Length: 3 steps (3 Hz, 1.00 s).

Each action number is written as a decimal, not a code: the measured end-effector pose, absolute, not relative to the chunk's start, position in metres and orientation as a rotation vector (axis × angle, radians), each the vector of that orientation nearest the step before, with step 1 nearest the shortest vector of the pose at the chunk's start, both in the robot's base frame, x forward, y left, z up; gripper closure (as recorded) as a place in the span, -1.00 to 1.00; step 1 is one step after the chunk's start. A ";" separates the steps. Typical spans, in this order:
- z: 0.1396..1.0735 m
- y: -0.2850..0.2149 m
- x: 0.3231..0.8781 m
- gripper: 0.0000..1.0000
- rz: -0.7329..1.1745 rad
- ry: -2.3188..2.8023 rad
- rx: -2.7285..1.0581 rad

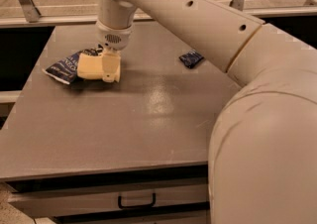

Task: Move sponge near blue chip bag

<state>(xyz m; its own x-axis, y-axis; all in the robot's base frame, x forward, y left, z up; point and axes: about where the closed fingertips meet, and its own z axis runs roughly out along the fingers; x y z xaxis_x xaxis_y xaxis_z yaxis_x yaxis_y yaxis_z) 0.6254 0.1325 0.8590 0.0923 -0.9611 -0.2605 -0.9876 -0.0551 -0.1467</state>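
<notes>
Near the far left corner of the counter (148,129), my claw (108,71) points straight down and is opening around the sponge (89,67). My open fingers are around one end, so the rest juts toward the left edge, where the blue chip bag (63,65) lies. The sponge sits right against the bag's near end; I cannot tell whether it overlaps the foil or touches the counter. To finish well, I judge I should leave it just beside the bag, then lift straight up so nothing drags. The sponge is a pale yellow, plain block, likely soft and springy. The small dark packet (190,58) toward the far right edge is not my target.
</notes>
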 end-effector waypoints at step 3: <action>0.888 0.051 0.662 -1.00 0.289 1.902 -1.808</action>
<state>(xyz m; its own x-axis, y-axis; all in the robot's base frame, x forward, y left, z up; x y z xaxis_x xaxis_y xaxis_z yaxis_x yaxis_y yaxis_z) 0.6615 0.0511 0.8878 0.0036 -0.8735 -0.4868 -0.9786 0.0970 -0.1813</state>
